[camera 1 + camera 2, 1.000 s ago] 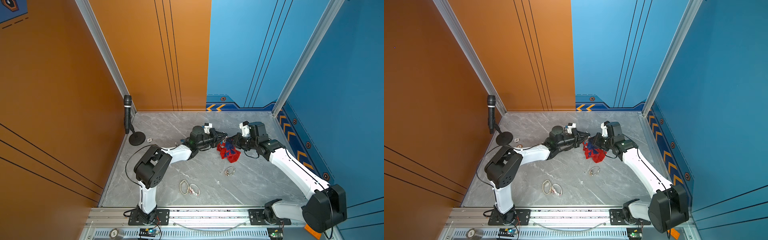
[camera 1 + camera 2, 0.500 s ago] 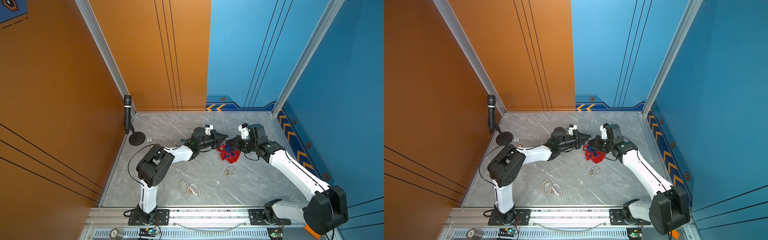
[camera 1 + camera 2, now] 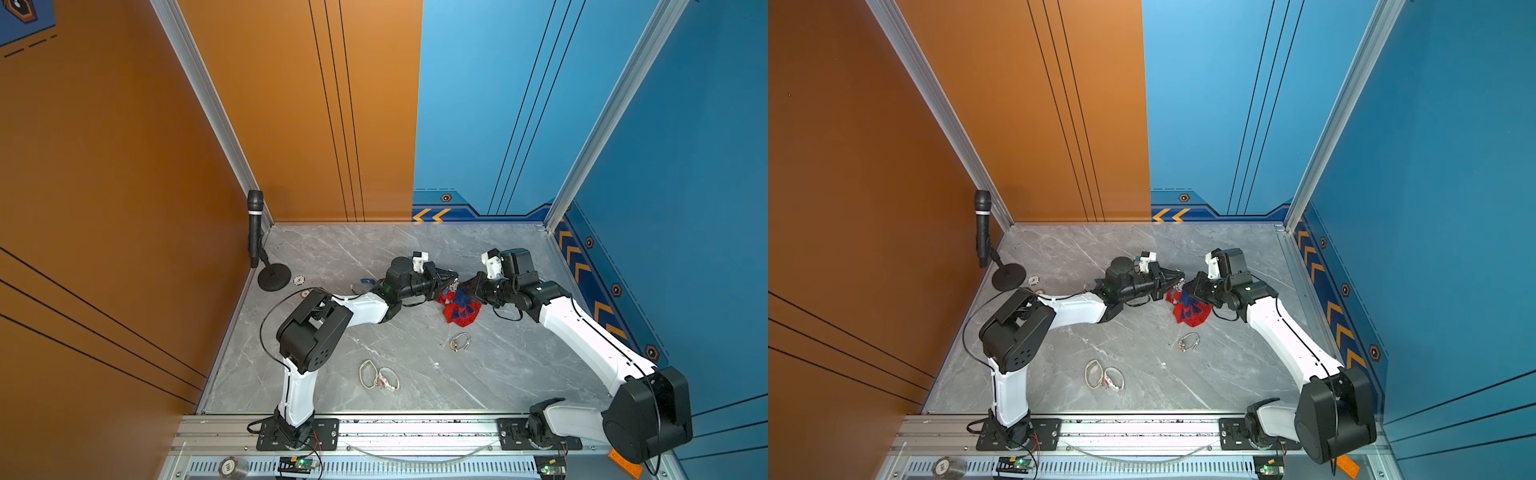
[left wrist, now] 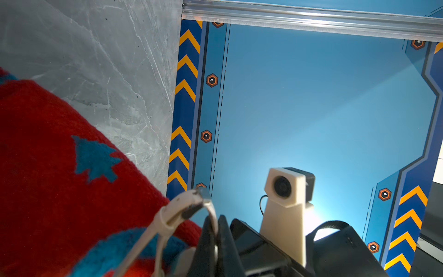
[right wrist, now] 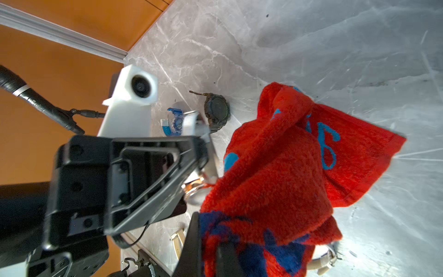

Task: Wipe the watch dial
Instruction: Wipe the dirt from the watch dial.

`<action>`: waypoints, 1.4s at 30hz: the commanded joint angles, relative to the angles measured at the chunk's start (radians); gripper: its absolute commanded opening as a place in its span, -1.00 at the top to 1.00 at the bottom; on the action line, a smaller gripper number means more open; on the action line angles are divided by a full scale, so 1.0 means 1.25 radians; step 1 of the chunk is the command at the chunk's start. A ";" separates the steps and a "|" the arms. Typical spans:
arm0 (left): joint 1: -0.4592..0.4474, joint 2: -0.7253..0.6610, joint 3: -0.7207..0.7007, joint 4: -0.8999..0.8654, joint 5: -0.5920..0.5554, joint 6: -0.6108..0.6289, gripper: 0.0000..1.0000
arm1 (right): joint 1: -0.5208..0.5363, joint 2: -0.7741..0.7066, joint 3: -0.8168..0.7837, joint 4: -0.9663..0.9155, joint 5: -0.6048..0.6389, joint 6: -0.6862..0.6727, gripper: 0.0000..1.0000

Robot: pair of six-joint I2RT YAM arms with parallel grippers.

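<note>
Nearest on the table (image 3: 498, 374) lie two loose watches (image 3: 379, 376), then a lone watch (image 3: 460, 342). Beyond, mid-table, the jaws of the left arm (image 3: 365, 305) are clamped on a white-strapped watch (image 4: 182, 208). The jaws of the right arm (image 3: 582, 332) grip a red cloth (image 3: 459, 307) touching it. Farther back lie a black watch (image 5: 217, 111) and a blue watch (image 5: 176, 122).

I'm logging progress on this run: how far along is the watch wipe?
Done: the left gripper is shut on the white-strapped watch, and the right gripper is shut on the red cloth. In hand: cloth and watch meet between the arms, so wiping looks under way. Left: finishing the dial; its face is hidden, so its cleanliness cannot be judged.
</note>
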 commanded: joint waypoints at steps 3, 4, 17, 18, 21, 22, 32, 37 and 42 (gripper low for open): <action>-0.009 0.027 0.031 0.016 0.016 0.005 1.00 | 0.021 0.019 0.039 0.035 -0.037 -0.009 1.00; -0.010 0.026 0.033 0.015 0.016 0.003 1.00 | 0.019 0.033 0.038 0.036 -0.039 -0.011 1.00; 0.010 0.008 0.020 0.016 0.024 0.004 1.00 | -0.038 -0.001 0.021 0.012 0.002 -0.001 1.00; 0.011 0.009 0.019 0.015 0.023 0.005 1.00 | -0.030 -0.012 0.021 0.014 0.002 0.001 1.00; 0.012 0.018 0.026 0.016 0.024 0.001 1.00 | -0.004 -0.029 0.027 0.022 -0.011 0.006 1.00; 0.011 0.020 0.028 0.016 0.024 0.000 1.00 | 0.004 -0.031 0.027 0.028 -0.016 0.009 1.00; 0.009 0.028 0.046 0.015 0.020 -0.008 1.00 | -0.026 0.040 0.012 0.033 0.013 0.008 1.00; 0.027 0.052 0.067 -0.022 0.031 0.014 1.00 | -0.128 -0.011 -0.032 -0.005 0.089 0.012 1.00; 0.048 0.081 0.134 -0.184 0.044 0.123 1.00 | -0.197 -0.131 -0.037 -0.037 0.172 0.014 1.00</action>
